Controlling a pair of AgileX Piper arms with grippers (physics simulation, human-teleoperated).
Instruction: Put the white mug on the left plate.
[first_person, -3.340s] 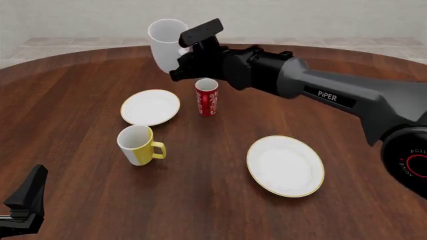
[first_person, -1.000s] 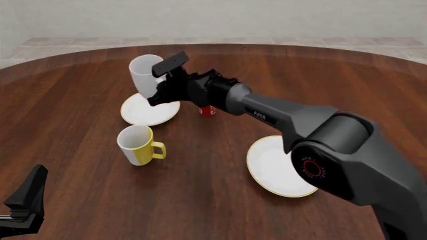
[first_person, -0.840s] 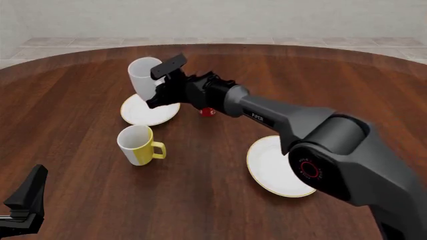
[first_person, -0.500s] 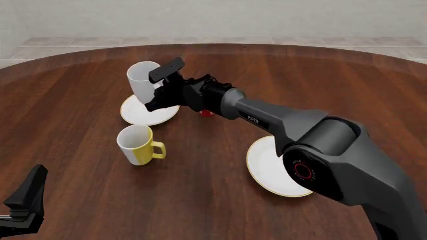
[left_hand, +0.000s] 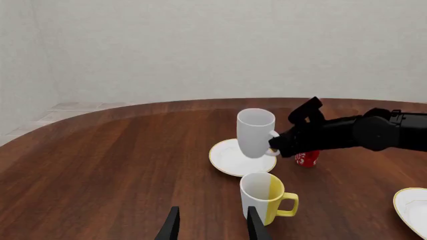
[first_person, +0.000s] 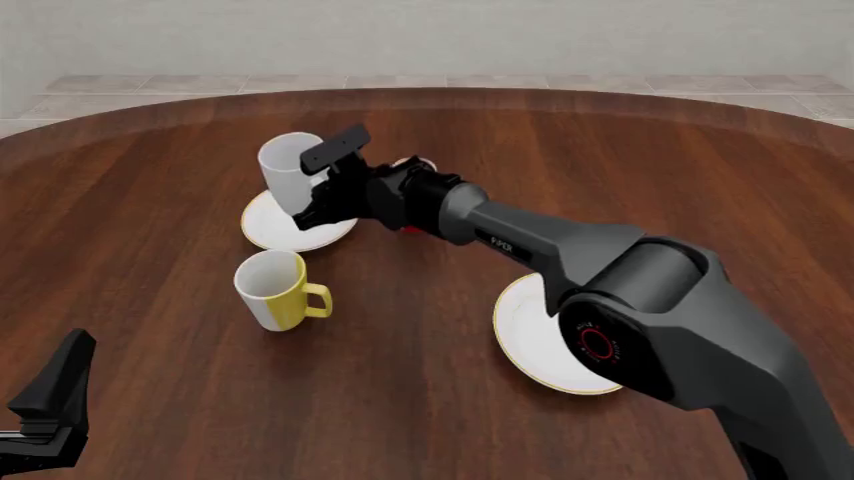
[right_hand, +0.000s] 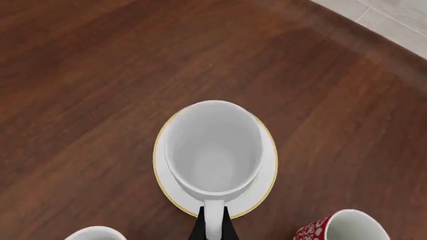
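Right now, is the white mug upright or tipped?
Roughly upright, slightly tilted: the white mug opens upward above the left plate, handle in the right end effector.

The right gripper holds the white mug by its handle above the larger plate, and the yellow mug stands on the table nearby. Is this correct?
Not quite. The right gripper holds the white mug by its handle above the smaller left plate, not the larger plate; the front view shows this. The yellow mug does stand on the table nearby.

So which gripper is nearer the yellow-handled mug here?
Hard to call, perhaps the right. The right gripper holds the white mug by its handle over the left plate, just beyond the yellow-handled mug. The left gripper sits open on its near side.
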